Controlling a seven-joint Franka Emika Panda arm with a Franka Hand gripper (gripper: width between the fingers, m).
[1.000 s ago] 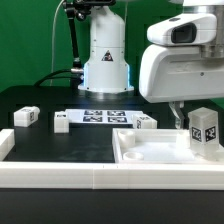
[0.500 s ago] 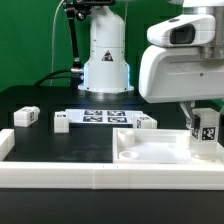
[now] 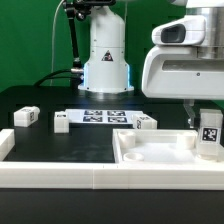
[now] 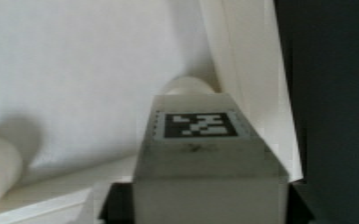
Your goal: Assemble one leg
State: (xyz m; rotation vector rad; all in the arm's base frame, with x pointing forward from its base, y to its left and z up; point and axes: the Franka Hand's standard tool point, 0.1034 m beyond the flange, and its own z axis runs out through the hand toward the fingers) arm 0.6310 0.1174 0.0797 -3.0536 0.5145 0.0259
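A low white wall (image 3: pixel 60 178) runs along the front edge of the black table (image 3: pixel 60 145). Just behind it, towards the exterior view's right, lies a large flat white square panel with a raised rim (image 3: pixel 150 152).

At that panel's corner on the exterior view's right, the two-finger gripper (image 3: pixel 208 118) holds the leg (image 3: pixel 209 140), a small white plastic block, taller than wide, with a black-and-white square marker facing the camera. The leg stands upright, its lower end showing above the panel's front rim, but whether it touches the panel cannot be told there. In the wrist view the leg (image 4: pixel 202 160) fills the middle, its marker plain to see, clamped between the dark fingers (image 4: pixel 115 205) of the gripper (image 4: pixel 202 205), one at each side. Under it lies the panel's white surface (image 4: pixel 87 80), with the raised rim close beside the leg and the black table (image 4: pixel 336 80) beyond that rim. A rounded white shape shows at the picture's edge; it is one of the panel's round sockets.

Farther back, three more small white blocks sit loose on the table: one (image 3: pixel 26 117) at the exterior view's left, one (image 3: pixel 61 122) near it, and one (image 3: pixel 146 122) just behind the panel. Between the last two lies the marker board (image 3: pixel 105 116). Behind it rises the white arm base (image 3: pixel 106 60), before a green backdrop (image 3: pixel 30 40).
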